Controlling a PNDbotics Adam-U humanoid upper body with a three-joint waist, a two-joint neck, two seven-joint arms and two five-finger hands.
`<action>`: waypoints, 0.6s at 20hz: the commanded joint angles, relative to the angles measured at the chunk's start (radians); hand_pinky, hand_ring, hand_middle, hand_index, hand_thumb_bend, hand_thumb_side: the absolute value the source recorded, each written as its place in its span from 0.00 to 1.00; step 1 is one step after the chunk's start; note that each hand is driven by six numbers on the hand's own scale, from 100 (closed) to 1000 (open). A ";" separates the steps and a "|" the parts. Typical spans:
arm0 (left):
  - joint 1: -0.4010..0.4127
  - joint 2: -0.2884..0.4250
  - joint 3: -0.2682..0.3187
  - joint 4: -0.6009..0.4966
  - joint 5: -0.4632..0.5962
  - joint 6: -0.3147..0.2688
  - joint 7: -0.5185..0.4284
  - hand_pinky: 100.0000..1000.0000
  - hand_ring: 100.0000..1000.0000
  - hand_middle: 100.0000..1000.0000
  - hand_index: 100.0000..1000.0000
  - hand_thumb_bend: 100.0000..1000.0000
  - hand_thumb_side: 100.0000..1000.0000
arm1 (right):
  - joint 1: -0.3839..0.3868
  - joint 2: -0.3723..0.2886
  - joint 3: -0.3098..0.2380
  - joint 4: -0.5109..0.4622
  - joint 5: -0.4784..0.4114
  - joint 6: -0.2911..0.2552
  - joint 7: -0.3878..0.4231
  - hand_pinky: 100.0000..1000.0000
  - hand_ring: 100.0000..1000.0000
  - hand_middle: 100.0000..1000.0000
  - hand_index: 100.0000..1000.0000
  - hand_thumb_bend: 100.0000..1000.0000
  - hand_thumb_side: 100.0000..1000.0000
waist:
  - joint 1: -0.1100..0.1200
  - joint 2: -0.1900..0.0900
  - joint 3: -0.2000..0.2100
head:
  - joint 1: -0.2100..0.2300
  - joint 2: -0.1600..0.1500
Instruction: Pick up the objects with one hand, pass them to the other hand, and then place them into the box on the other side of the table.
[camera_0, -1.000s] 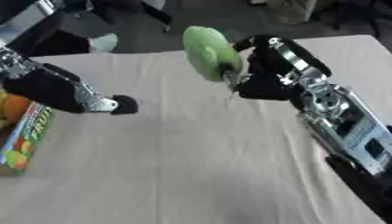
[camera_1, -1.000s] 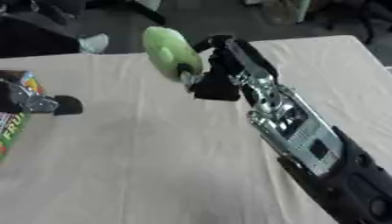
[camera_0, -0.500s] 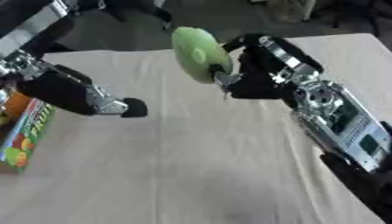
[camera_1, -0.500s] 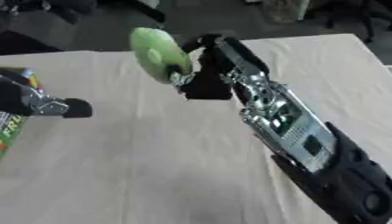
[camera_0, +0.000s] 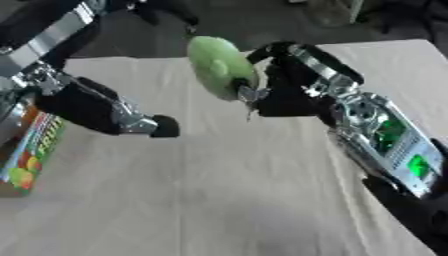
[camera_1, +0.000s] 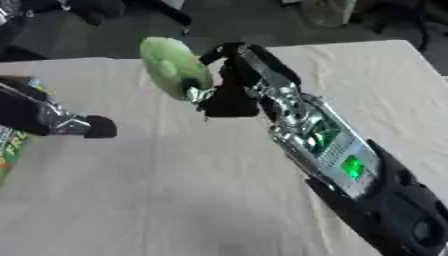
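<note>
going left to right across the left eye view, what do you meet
colourful box at the left edge → left hand → round green object → right hand holding it

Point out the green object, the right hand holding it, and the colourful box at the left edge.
green object (camera_0: 214, 65), left eye view, middle of its rounded face
right hand (camera_0: 284, 95), left eye view, dark palm
colourful box (camera_0: 31, 152), left eye view, printed side

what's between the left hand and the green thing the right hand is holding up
Nothing: in the left eye view only bare table cloth shows in the gap between the left hand and the green object held by the right hand.
</note>
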 joint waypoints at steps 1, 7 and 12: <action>-0.018 0.000 0.003 0.001 -0.008 0.002 -0.001 0.69 0.82 0.74 0.75 0.70 0.00 | -0.022 -0.003 -0.002 -0.022 -0.008 0.006 0.000 0.36 0.18 0.00 0.19 0.09 0.00 | -0.002 -0.028 0.000 | 0.003 -0.004; -0.011 -0.016 0.001 0.012 -0.024 0.012 -0.002 0.69 0.83 0.74 0.75 0.63 0.00 | -0.025 0.000 0.007 -0.022 -0.010 0.019 0.016 0.36 0.18 0.00 0.19 0.09 0.00 | -0.004 -0.028 -0.001 | 0.007 -0.001; -0.004 -0.029 -0.002 0.023 -0.050 0.007 -0.005 0.69 0.82 0.74 0.74 0.60 0.00 | -0.027 0.005 0.014 -0.022 -0.004 0.030 0.022 0.36 0.17 0.00 0.17 0.10 0.00 | -0.006 -0.028 -0.001 | 0.013 0.004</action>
